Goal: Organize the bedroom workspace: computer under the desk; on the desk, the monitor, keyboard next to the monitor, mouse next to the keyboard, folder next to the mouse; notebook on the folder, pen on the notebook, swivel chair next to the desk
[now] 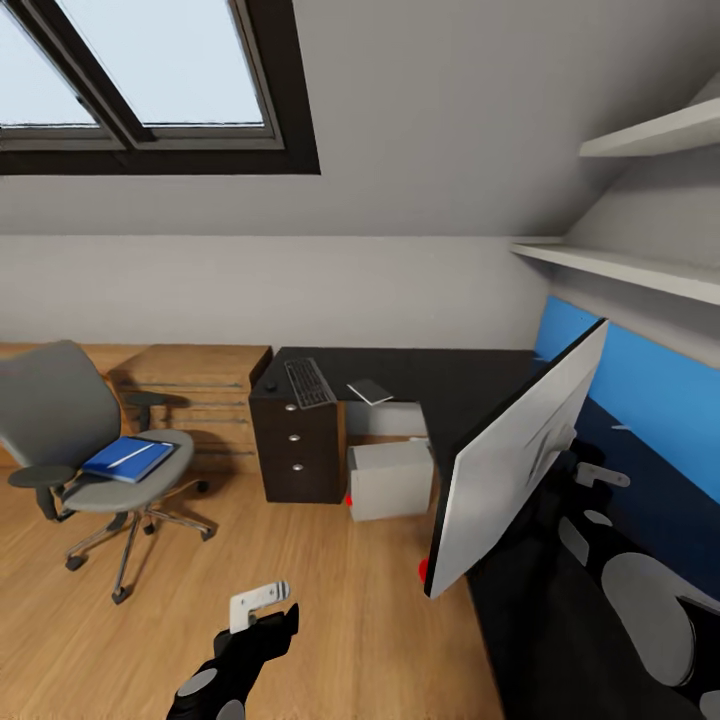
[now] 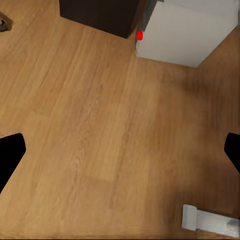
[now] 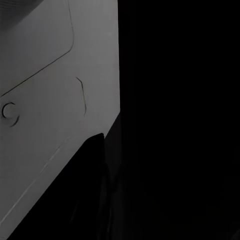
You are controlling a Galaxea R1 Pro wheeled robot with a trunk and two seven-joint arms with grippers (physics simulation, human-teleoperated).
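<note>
The swivel chair [image 1: 95,440] stands on the floor at the left, apart from the desk [image 1: 440,385]. The blue folder [image 1: 128,459] lies on its seat with the pen [image 1: 137,455] on top. On the far wing of the desk lie the keyboard [image 1: 309,382], the mouse [image 1: 270,386] and the notebook [image 1: 370,391]. The computer [image 1: 390,480] [image 2: 185,35] sits on the floor under the desk. The monitor [image 1: 520,445] [image 3: 45,100] leans over the desk's near wing, back toward me. My right gripper [image 1: 585,472] is by its back, jaws hidden. My left gripper [image 1: 262,605] [image 2: 120,155] hangs open over bare floor.
A dark drawer unit [image 1: 297,445] [image 2: 100,15] holds up the desk's left end, with a light wooden dresser [image 1: 195,390] beside it. A blue wall panel [image 1: 650,400] and two shelves [image 1: 620,265] are at the right. Wood floor [image 1: 300,560] lies between chair and desk.
</note>
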